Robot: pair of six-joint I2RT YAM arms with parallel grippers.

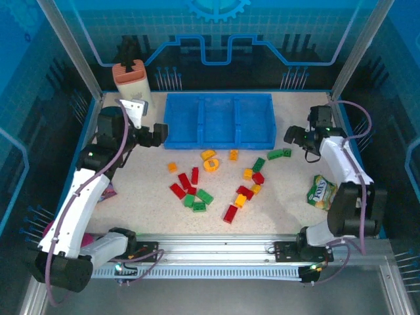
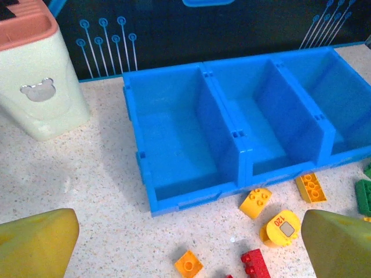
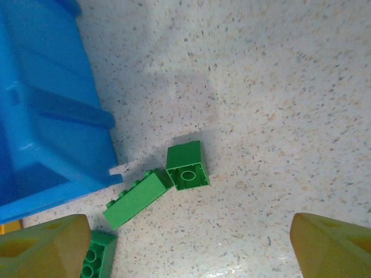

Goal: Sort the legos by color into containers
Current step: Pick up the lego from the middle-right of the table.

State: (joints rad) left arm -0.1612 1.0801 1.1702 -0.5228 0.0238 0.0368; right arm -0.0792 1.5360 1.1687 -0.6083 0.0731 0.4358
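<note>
Closest of all, the yellow fingers (image 3: 43,246) of the right jaws sit wide apart, one at each side, with nothing held between them. They hang over the counter (image 3: 278,87) just past the right end of the blue tray (image 3: 40,116). Below them a square green brick (image 3: 187,165) touches a long green brick (image 3: 137,198). A third green brick (image 3: 98,258) is partly hidden behind one finger, and I cannot tell if that finger touches it.

The left jaws are wide open too and hold nothing. They hang by the tray's near left corner. A beige bin (image 2: 35,81) stands left of the tray, a little apart.

All three boxes of the tray are empty. The other legos (image 1: 177,190) lie scattered on the counter, near the tray's near wall: red, orange and green, with an orange ring (image 1: 211,164) among them. There is bare counter between this pile and the near edge. There is more right of the pile, up to a snack bag (image 1: 321,191).
</note>
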